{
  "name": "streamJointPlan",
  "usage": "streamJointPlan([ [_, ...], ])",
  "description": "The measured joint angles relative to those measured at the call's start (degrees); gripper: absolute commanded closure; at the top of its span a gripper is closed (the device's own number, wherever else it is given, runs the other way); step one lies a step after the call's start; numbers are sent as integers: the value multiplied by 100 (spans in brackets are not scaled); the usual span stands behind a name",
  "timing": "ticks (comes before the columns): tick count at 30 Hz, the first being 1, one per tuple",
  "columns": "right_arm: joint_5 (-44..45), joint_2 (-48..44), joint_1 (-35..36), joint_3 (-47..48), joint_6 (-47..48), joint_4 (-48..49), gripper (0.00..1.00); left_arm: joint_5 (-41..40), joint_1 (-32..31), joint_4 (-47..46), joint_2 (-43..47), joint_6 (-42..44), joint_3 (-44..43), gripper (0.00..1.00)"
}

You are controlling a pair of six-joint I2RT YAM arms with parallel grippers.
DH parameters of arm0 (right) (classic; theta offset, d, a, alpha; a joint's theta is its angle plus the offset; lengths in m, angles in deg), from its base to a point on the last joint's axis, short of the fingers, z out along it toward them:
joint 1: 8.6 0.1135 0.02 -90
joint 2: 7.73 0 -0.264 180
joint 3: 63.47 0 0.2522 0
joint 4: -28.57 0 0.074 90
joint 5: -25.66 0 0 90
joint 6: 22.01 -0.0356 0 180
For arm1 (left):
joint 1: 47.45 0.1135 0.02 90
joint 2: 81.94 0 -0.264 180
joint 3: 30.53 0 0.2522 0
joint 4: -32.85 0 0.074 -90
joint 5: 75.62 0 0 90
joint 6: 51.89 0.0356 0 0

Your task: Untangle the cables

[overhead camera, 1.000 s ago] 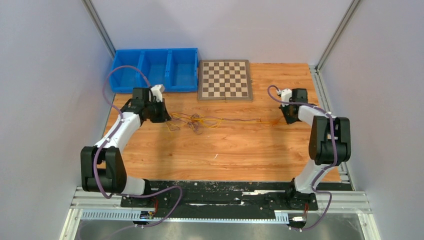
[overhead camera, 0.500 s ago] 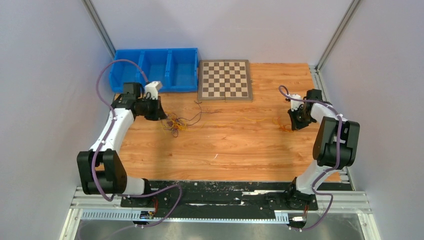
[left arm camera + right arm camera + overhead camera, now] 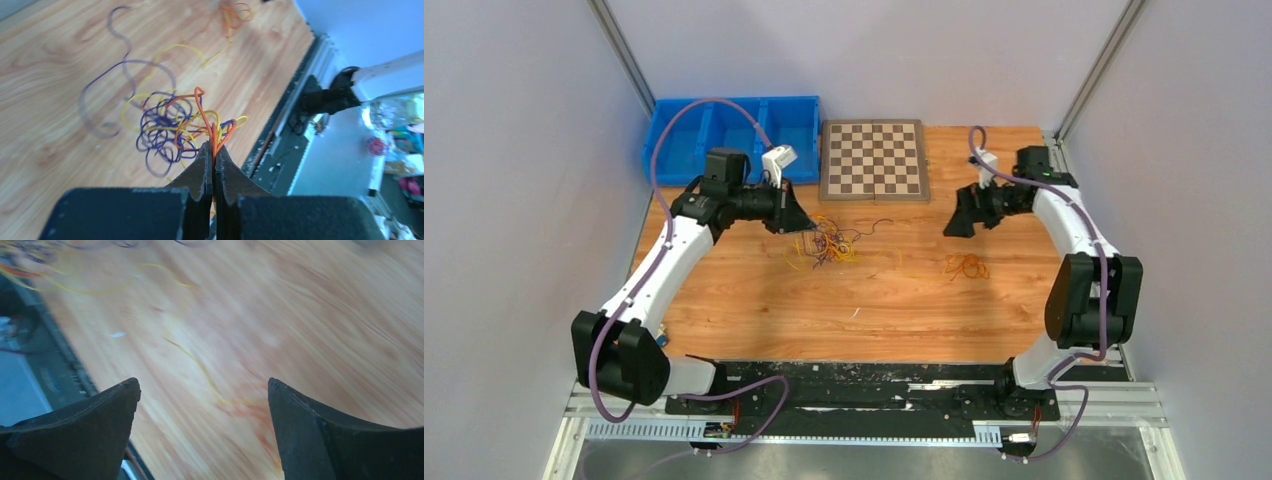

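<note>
A tangle of thin cables (image 3: 832, 243) in yellow, orange and dark purple lies on the wooden table (image 3: 874, 300) left of centre. My left gripper (image 3: 808, 226) is shut on orange and yellow strands at the tangle's left edge; in the left wrist view the cables (image 3: 172, 125) fan out from the pinched jaws of the gripper (image 3: 214, 150). A small orange coil (image 3: 967, 265) lies apart at the right. My right gripper (image 3: 954, 229) hovers above and left of that coil, open and empty; in its blurred wrist view the gripper (image 3: 204, 385) shows wide-spread fingers over faint orange and yellow strands (image 3: 245, 407).
A blue bin (image 3: 724, 135) with three compartments stands at the back left. Next to it lies a chessboard (image 3: 874, 160). Metal rails edge the table at the right (image 3: 1074, 190) and at the near side (image 3: 864, 385).
The right gripper opened and let go of the orange coil, which now lies on the table, then lifted away toward the back left. My left gripper carried the tangle rightward.
</note>
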Motion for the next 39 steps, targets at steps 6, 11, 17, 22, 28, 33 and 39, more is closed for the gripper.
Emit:
streamJointPlan([
  [6, -793, -15, 1969, -22, -1399, 1045, 0, 396, -385, -638, -466, -745, -52, 100],
  [11, -361, -66, 3047, -437, -2444, 2511, 11, 671, -540, -1283, -927, -1497, -74, 100],
  [17, 494, 621, 3370, -682, -3143, 3733, 68, 1008, -562, -1930, -992, -2190, -79, 100],
  [22, 1102, 1241, 3263, -940, -3449, 3969, 100, 1075, -483, -1963, -977, -2409, -79, 100],
  [28, 1333, 1154, 2732, -951, -3434, 3912, 100, 1008, 59, -1482, -730, -2208, -87, 100],
  [33, 1217, 815, 2022, -922, -3141, 3751, 100, 997, 802, -745, -595, -1794, -487, 100],
  [39, 1591, 603, 1051, -966, -2492, 3346, 100, 1117, 1908, -48, -319, -1340, -1327, 100],
])
